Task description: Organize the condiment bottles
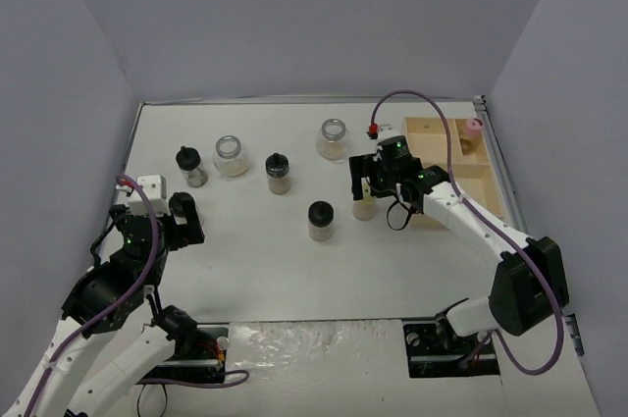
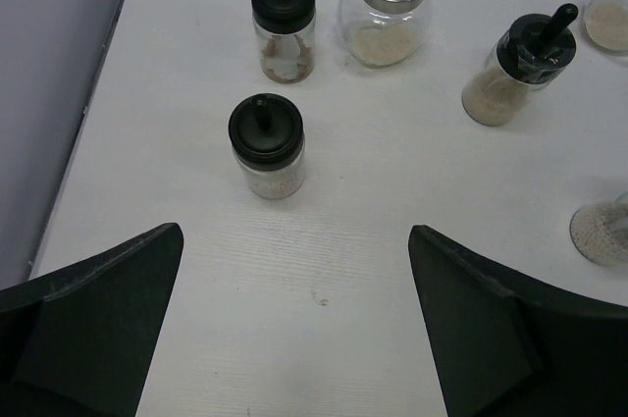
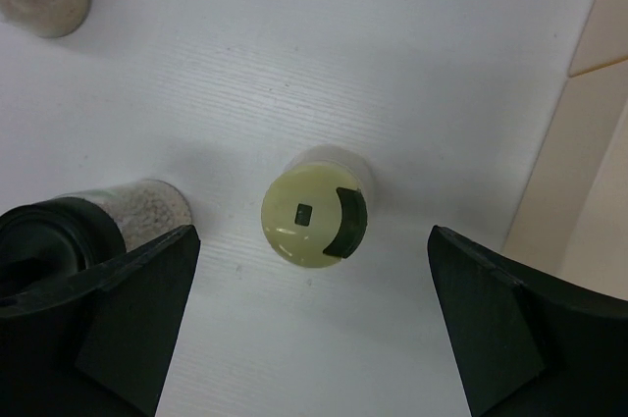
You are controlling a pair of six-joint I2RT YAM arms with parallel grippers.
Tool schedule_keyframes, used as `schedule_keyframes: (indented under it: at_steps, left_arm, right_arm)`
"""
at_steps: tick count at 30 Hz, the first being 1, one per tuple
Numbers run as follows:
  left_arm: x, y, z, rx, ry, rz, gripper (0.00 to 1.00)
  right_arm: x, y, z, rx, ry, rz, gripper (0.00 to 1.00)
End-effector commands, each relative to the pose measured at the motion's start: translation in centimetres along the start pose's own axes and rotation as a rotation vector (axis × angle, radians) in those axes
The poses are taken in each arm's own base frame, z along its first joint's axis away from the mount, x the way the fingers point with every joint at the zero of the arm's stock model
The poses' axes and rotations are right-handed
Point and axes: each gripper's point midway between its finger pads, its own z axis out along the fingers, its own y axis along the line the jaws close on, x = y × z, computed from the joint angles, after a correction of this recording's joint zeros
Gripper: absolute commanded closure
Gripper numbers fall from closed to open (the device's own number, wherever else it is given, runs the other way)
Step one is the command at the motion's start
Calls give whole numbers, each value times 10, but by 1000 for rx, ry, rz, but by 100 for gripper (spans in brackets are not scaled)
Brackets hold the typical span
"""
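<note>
The yellow-capped bottle (image 3: 314,219) stands upright left of the tray, also seen from above (image 1: 364,208). My right gripper (image 3: 312,231) (image 1: 368,184) hangs open over it, a finger on either side, neither touching the cap. Black-capped bottles stand at mid-table (image 1: 321,221), back left (image 1: 191,167) and centre (image 1: 279,173). Two silver-rimmed jars (image 1: 231,155) (image 1: 333,138) stand behind. A pink-capped bottle (image 1: 474,129) is in the tray's far corner. My left gripper (image 2: 294,231) (image 1: 183,229) is open and empty near the left edge, with another black-capped bottle (image 2: 266,142) just ahead.
The pale wooden tray (image 1: 488,184) with compartments lies at the right edge, its rim in the right wrist view (image 3: 599,93). A black-capped bottle (image 3: 137,203) stands right beside my right gripper's left finger. Grey walls enclose the table on three sides.
</note>
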Motion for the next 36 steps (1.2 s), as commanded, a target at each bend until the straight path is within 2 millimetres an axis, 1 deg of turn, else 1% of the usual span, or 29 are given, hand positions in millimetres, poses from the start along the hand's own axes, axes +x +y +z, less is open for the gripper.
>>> schedule_keyframes:
  at_steps: [1,6,8,14,18,20,23,25,28,30,31,33,35,36]
  left_arm:
    - [-15,10,3,-79,-52,-38,3]
    - [-13,12,4,-90,-44,-24,3]
    - [-13,13,5,-100,-38,-20,3]
    - [-11,9,8,-89,-19,-4,3]
    - [-10,9,7,-91,-19,-4,3]
    - [-11,9,7,-86,-22,-6,3]
    - [-10,9,6,-83,-21,-6,3]
    - [-11,8,6,-79,-24,-9,3]
    - [-10,8,6,-75,-21,-6,3]
    - [-10,7,6,-74,-19,-4,3]
    - [-10,7,6,-74,-19,-4,3]
    - [-10,7,6,-74,-18,-4,3]
    - [-10,8,6,-77,-17,-3,3]
    - [-10,8,6,-78,-16,-3,3]
  right_arm:
    - [-18,-9,15,104,-89,36,4]
    - [-4,-7,30,115,-56,47,10]
    - [0,-5,34,111,-49,45,12]
    - [11,-3,44,104,-23,47,24]
    - [16,-1,46,101,-10,57,39]
    - [15,-2,42,101,-19,69,54]
    - [10,-6,33,118,-44,80,67]
    - [1,-8,22,129,-78,87,77]
    - [-15,-18,3,168,-109,81,88]
    - [-41,-30,-16,200,-158,83,95]
    - [-57,-37,-27,211,-190,91,97]
    - [-87,-56,-47,240,-247,111,99]
    - [-109,-85,-63,285,-280,144,100]
    - [-122,-105,-71,325,-302,158,100]
